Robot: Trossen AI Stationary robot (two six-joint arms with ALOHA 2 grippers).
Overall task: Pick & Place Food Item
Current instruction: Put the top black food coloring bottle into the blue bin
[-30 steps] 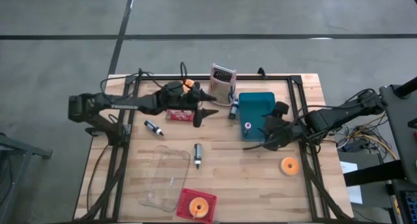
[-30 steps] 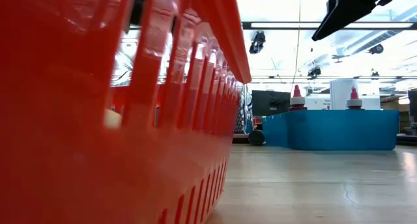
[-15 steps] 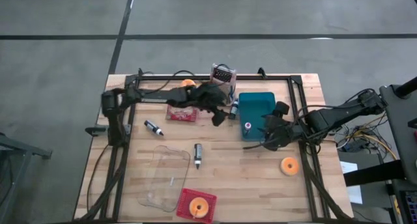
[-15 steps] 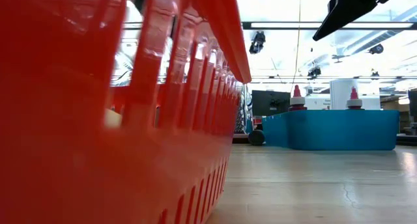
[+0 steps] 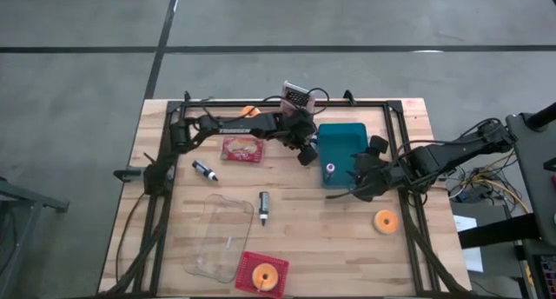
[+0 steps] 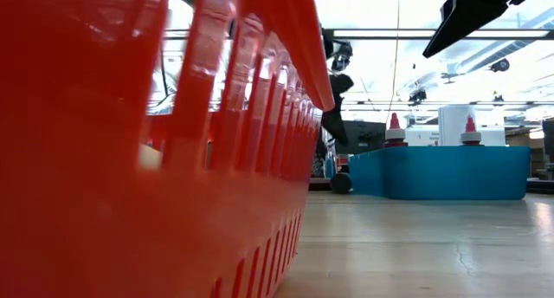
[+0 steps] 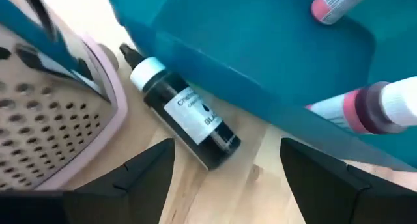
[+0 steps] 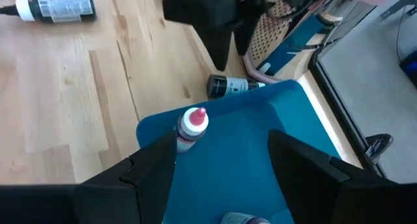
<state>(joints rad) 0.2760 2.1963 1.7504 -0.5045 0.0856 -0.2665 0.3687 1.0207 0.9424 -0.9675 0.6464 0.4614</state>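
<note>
A red food packet (image 5: pixel 241 149) lies flat on the table's far left part. An orange round item (image 5: pixel 385 221) lies at the near right, and another (image 5: pixel 250 112) lies at the far edge. My left gripper (image 5: pixel 306 153) is open beside the left wall of the blue bin (image 5: pixel 343 151). In the left wrist view it (image 7: pixel 228 178) stands over a black bottle (image 7: pixel 186 123) that lies against the bin, and touches nothing. My right gripper (image 5: pixel 358 179) is open and empty over the bin's near right corner (image 8: pixel 225 178).
The bin holds bottles with red caps (image 8: pixel 191 126). A pink perforated basket (image 5: pixel 297 102) stands by the bin's far left corner. Two black markers (image 5: pixel 204 170) (image 5: pixel 263 208), a clear tray (image 5: pixel 217 238) and a red basket (image 5: pixel 261 273) holding an orange item lie nearer. The red basket fills the low view's left (image 6: pixel 156 159).
My left gripper has swung toward the table's right edge, from over the red packet to the blue bin's left wall, staying open. The red packet now lies uncovered where it was. My right arm has kept still.
</note>
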